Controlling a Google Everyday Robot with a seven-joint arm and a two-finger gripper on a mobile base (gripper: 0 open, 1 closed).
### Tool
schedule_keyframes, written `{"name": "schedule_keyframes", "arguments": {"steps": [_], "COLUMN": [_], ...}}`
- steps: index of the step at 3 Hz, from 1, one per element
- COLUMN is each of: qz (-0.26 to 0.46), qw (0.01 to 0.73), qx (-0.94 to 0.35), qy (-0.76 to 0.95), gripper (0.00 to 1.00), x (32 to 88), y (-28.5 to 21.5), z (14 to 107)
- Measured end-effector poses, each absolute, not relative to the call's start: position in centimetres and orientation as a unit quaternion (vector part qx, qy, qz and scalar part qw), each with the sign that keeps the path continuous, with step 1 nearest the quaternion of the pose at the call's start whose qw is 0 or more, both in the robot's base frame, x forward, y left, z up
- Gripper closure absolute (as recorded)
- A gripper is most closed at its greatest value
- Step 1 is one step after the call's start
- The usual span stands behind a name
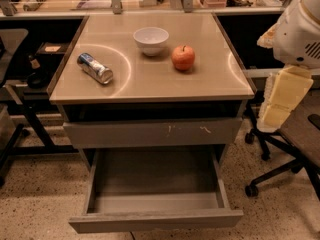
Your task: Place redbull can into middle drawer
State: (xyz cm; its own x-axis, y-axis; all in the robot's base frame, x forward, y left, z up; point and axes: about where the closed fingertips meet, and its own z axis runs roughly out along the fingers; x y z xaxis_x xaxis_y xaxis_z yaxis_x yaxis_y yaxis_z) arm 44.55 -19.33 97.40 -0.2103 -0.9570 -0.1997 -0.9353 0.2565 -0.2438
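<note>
The gripper (pixel 282 101), a cream-coloured piece under the white arm, hangs just off the right side of the table (pixel 150 86), higher than its top. It is open; it has no hold of the can. The redbull can (pixel 95 68) lies on its side on the left part of the table, well apart from the gripper, with the white bowl (pixel 151 40) and apple (pixel 183 57) between. The middle drawer (pixel 155 219) stands pulled out at the table's front, below the scratched drawer front (pixel 152 132).
</note>
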Motion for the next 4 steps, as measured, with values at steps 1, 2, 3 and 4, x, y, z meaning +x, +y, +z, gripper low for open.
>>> {"name": "schedule_keyframes", "arguments": {"steps": [1,2,3,4], "qz": [-0.020,0.006,0.006,0.010], "qw": [0.133,0.126,0.126,0.148], "qx": [-0.610,-0.618,-0.618,-0.599], "qy": [0.781,0.776,0.776,0.787], "gripper": [0.00,0.00,0.00,0.00], "x": [46.7,49.2,49.2,50.7], "y": [-16.0,-12.1,-12.1,-10.3], "z": [96.7,96.4,96.4,95.7]}}
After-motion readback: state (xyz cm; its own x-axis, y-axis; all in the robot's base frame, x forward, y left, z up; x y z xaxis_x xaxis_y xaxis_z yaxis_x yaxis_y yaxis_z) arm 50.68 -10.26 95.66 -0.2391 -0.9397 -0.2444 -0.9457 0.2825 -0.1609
